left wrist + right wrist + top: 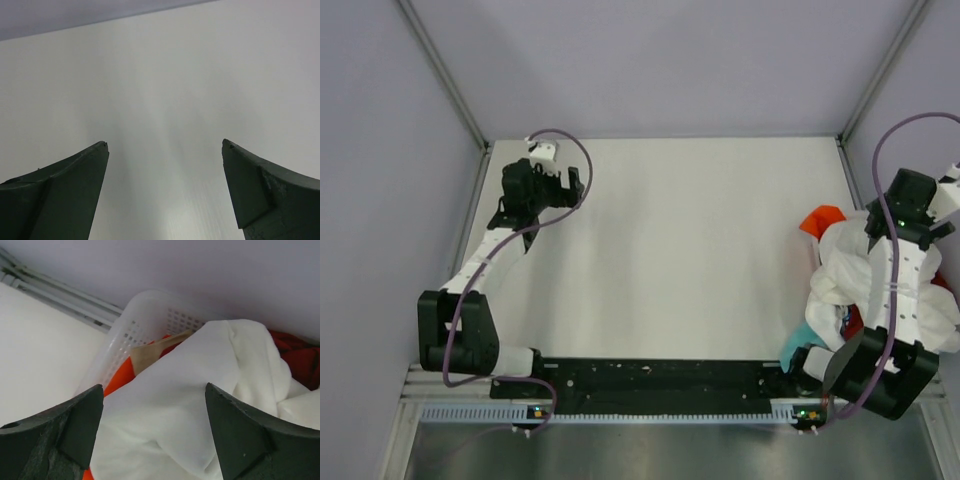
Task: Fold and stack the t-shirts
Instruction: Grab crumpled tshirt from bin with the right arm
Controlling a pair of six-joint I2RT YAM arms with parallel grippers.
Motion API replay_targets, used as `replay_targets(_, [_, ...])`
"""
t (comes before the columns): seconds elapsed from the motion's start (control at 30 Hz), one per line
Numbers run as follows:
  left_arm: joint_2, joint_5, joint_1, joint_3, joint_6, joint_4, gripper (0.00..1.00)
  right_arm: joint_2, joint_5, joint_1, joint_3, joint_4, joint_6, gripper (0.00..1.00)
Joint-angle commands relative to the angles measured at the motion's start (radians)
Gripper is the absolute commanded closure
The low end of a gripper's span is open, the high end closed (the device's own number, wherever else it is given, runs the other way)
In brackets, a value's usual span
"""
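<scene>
Here the basket (145, 315) holds white, orange and red t-shirts (200, 390); left gripper (165, 144) and right gripper (154, 387) gape wide, empty.

No text, brand, number or sign can be read in any of the three views; the tan paper-like piece (150, 354) lying among the t-shirts (200, 390) in the right wrist view may be a label, but it shows a blank face; any print on the cloth in the overhead view is too small to make out.
</scene>
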Motion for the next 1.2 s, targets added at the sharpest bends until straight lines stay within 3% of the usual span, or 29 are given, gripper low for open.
replay_targets(0.0, [-0.002,0.073,-0.004,0.031,-0.010,-0.063,0.02,0.038,0.309,-0.006,0.004,-0.002,0.041,0.18])
replay_targets(0.1, [0.012,0.076,-0.004,0.052,-0.007,-0.083,0.02,0.091,0.236,-0.033,0.014,0.004,0.024,0.16])
replay_targets(0.27, [0.015,0.092,-0.004,0.063,-0.016,-0.106,0.02,0.116,0.291,-0.033,-0.014,0.000,0.030,0.16])
replay_targets(0.3, [0.010,0.096,-0.004,0.062,-0.015,-0.111,0.02,0.115,0.299,-0.033,-0.014,0.004,0.019,0.20])
replay_targets(0.43, [-0.004,0.099,-0.004,0.063,-0.001,-0.121,0.03,0.092,0.293,-0.035,0.003,0.019,-0.033,0.74])
replay_targets(0.47, [-0.007,0.095,-0.004,0.066,0.002,-0.124,0.02,0.073,0.291,-0.033,0.006,0.030,-0.042,0.83])
replay_targets(0.6, [-0.011,0.102,-0.004,0.095,0.022,-0.181,0.02,-0.019,0.258,-0.033,0.032,0.111,-0.166,0.99])
replay_targets(0.9, [-0.007,0.089,-0.003,0.187,0.047,-0.247,0.02,-0.172,0.136,0.026,0.294,0.246,-0.362,1.00])
replay_targets(1.0, [-0.001,0.064,-0.001,0.224,0.041,-0.284,0.01,-0.159,0.115,0.118,0.354,0.373,-0.563,1.00])
replay_targets(1.17, [0.003,0.006,0.009,0.286,0.047,-0.355,0.01,-0.103,-0.173,0.321,0.499,0.443,-0.703,1.00])
